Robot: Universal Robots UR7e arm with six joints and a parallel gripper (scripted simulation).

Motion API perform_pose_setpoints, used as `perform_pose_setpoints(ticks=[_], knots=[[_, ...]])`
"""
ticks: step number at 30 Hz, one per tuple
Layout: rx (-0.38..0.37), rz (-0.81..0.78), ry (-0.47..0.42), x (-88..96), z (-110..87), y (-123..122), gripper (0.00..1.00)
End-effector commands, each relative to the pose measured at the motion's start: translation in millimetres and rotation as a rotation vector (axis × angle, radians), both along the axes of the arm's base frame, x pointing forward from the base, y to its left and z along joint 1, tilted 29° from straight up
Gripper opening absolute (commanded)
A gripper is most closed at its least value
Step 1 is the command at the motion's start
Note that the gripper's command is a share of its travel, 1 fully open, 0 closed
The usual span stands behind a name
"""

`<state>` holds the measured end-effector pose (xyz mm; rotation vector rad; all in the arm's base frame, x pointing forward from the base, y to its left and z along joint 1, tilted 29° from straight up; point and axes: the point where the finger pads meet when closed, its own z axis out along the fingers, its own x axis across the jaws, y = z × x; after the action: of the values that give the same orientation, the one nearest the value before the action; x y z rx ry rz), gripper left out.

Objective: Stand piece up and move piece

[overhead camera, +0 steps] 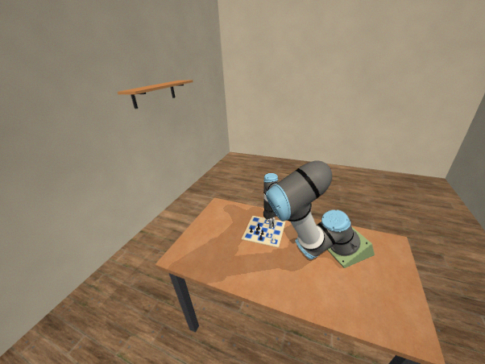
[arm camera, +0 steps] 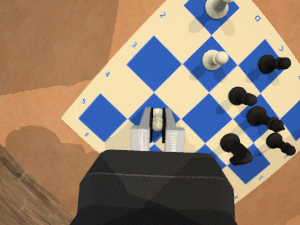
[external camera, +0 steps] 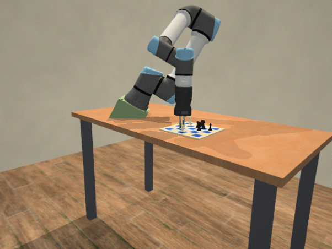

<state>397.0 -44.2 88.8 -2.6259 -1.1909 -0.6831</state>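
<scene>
A small chessboard with blue and cream squares lies on the table. My gripper points straight down over the board's near edge in the wrist view. It is shut on a small white piece, which is upright at board level. Two other white pieces stand upright, a tall one and a pawn. Several black pieces cluster on the board's right side in the wrist view.
The wooden table carries the arm's green base beside the board. A wall shelf hangs far off. The arm's elbow rises above the board.
</scene>
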Motion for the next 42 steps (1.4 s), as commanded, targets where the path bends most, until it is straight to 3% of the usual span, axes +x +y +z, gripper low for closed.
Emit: perform_pose_setpoints(ticks=[1,16,28,42], knots=[[0.000,0.000,-0.001,-0.2,1.1,-0.5,0.00],[0.000,0.000,-0.001,-14.2,37.8,-14.8,0.00],[0.000,0.000,-0.001,-31.4,82.9,-32.2,0.00],[0.000,0.000,-0.001,-33.3,88.0,-34.2,0.00]])
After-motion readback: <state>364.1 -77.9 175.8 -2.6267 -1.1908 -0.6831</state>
